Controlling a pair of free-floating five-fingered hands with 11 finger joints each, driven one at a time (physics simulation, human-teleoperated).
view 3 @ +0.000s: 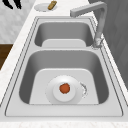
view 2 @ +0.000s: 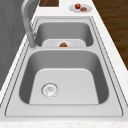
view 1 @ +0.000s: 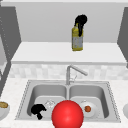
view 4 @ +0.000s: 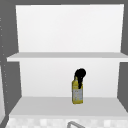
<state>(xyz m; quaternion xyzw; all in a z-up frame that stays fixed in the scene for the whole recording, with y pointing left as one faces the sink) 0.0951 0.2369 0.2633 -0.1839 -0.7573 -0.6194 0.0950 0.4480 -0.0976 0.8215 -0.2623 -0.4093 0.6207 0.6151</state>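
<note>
Right hand [view 1: 80,22] of mine curls down over the top of the yellow bottle [view 1: 77,40], which stands upright on the lower shelf [view 4: 37,106], with open room either side. Left hand [view 1: 38,110] hangs half-curled, holding nothing, in front of the sink's [view 1: 27,100] left basin.

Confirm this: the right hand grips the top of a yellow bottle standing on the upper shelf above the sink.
Wrong shelf. The right hand does grip the top of the yellow bottle, but the bottle stands on the lower shelf, as the upper view shows; the upper shelf is above it.
</note>
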